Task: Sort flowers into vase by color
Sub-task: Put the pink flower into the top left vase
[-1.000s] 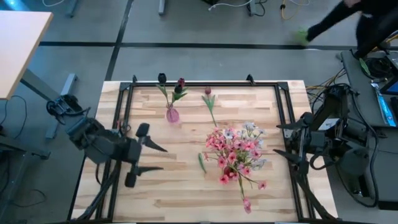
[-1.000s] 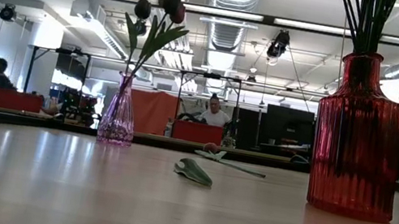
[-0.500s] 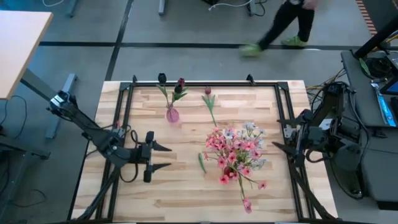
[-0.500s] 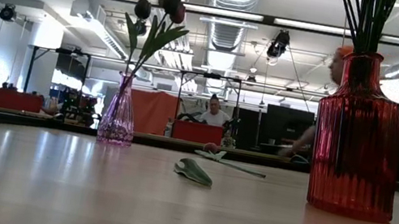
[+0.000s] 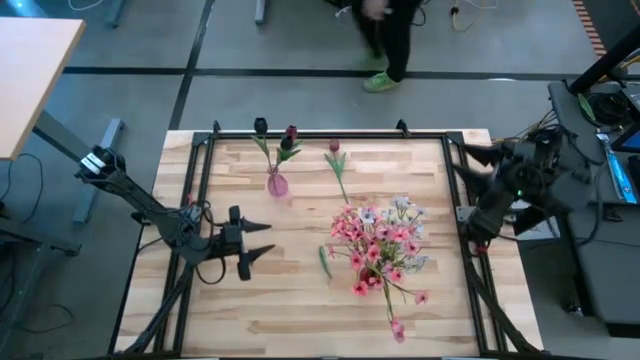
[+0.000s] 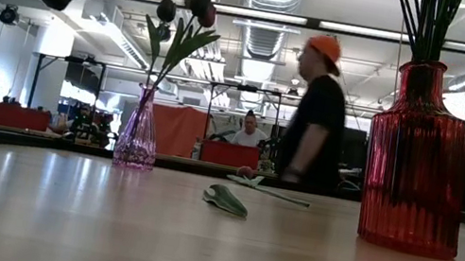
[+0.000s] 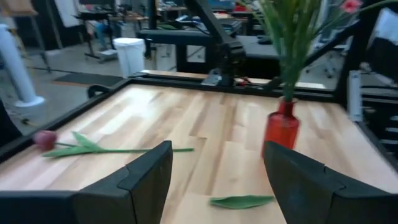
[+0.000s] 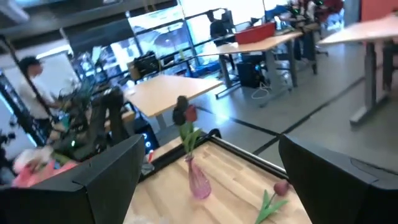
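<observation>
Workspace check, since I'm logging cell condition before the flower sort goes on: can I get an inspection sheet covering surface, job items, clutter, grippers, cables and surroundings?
Surface: wooden table inside a black frame, no spills seen.
Job's things: small pink vase holds black and maroon tulips; one maroon tulip lies flat on the wood; red vase holds the pink and white spray.
Clutter: loose green leaf lying beside the spray.
Grippers: left gripper open, above the table's left part, empty; right gripper open, raised at the table's right edge, empty.
Cables: bundles on the floor by the right arm's base.
Surroundings: person walking past beyond the table's far side.
</observation>
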`<state>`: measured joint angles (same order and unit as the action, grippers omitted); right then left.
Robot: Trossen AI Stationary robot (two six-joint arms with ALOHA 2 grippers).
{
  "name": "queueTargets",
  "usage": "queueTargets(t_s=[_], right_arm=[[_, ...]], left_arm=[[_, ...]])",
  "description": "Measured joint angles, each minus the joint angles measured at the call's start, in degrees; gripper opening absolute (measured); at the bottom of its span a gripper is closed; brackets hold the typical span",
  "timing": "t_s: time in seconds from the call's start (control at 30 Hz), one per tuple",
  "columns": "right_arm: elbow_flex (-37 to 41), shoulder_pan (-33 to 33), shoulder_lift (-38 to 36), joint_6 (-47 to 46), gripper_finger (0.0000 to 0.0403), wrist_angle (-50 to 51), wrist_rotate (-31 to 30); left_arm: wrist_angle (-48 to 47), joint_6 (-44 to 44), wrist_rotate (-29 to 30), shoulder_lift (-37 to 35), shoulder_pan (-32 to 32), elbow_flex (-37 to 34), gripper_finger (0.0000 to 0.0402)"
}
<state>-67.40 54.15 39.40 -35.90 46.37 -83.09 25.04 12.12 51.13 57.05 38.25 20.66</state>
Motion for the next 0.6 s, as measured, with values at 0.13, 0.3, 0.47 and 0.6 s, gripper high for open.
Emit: queueTargets(t_s=[0.13, 0.3, 0.47, 0.6], right_arm=[[-0.21, -5.41, 1.13, 3.05, 0.0363, -4.23, 2.13], [-0.52, -14.61, 3.95, 8.95, 0.0363, -11.39, 7.82], [-2.42, -26.73, 7.41, 14.02, 0.0363, -15.41, 16.65], [-4.69, -37.53, 10.25, 14.52, 0.0363, -15.39, 25.99]], left_arm=[[0.11, -2.79, 3.03, -0.45, -0.68, -0.52, 0.0236], [0.50, -8.36, 3.39, -1.72, -3.23, -0.56, 0.0236], [0.48, -13.95, 0.95, -3.54, -7.09, -0.56, 0.0236], [0.50, -17.62, -4.73, -5.23, -10.92, -0.56, 0.0236]])
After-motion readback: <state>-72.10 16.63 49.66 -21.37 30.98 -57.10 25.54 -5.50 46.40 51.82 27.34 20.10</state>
